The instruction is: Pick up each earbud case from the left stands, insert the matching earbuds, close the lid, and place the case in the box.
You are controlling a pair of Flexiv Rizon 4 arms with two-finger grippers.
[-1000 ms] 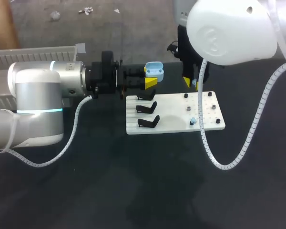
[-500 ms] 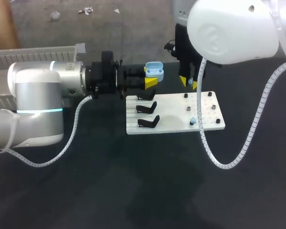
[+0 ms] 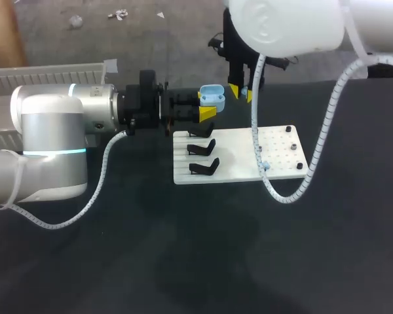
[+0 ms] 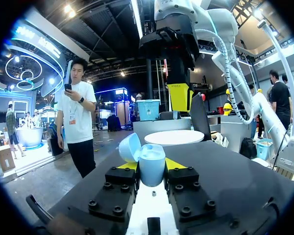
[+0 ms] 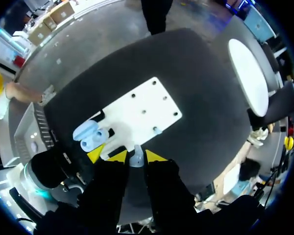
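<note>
Seating earbud: right gripper pinched a pale-blue earbud, upper middle.
Earbud case: clamped lid-open in left gripper.
Care: needed a square, slow descent into the case.

I read earbud case as smooth pale-blue plastic, board as matt white plastic, table matt black, left arm brushed metal, right arm shell glossy white.

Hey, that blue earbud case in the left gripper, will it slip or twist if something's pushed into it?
Likely stiff: the earbud case looks undented in the left gripper. Its smooth curved shell looks slippery, so a push might rotate it. The open lid, tilted aside, may swing.
</note>
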